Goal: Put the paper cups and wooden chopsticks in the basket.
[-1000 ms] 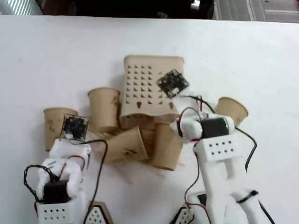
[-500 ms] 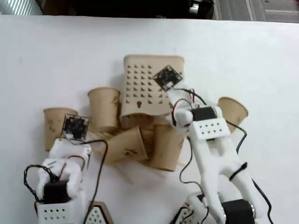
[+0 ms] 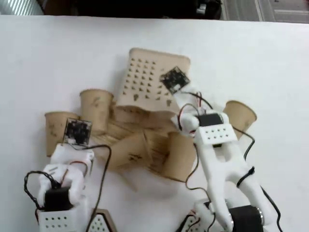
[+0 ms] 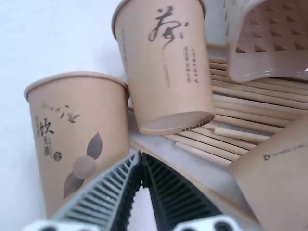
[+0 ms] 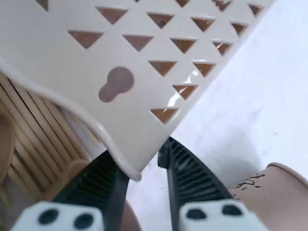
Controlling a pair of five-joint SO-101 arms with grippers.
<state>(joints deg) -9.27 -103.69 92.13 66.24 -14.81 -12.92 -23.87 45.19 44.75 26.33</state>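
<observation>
**Right hand on the basket rim, five cups outside it**

Your right hand (image 5: pixel 139 159) is clamped on the rim of the basket (image 3: pixel 145 79), one finger on each side of the wall at a corner. The basket is tipped, with its perforated wall facing up. Its rim hangs over the bundle of wooden chopsticks (image 4: pixel 245 108), which lie flat on the counter (image 3: pixel 48 58). You cannot tell from here whether anything is inside it.

Your left hand (image 4: pixel 142 161) is closed on nothing, low over the counter just in front of two cups.

Count five paper cups, all outside the basket:
- the far left cup (image 3: pixel 55 128)
- the cup beside the basket (image 3: pixel 95 108)
- the cup lying on its side (image 3: pixel 129 151) on the chopsticks
- the cup by the right arm (image 3: pixel 179 155)
- the cup apart on the right (image 3: pixel 240 115)

The chopsticks are too many to count.

The cups crowd the space between your arms. The counter runs on wide beyond the basket to its far edge.
</observation>
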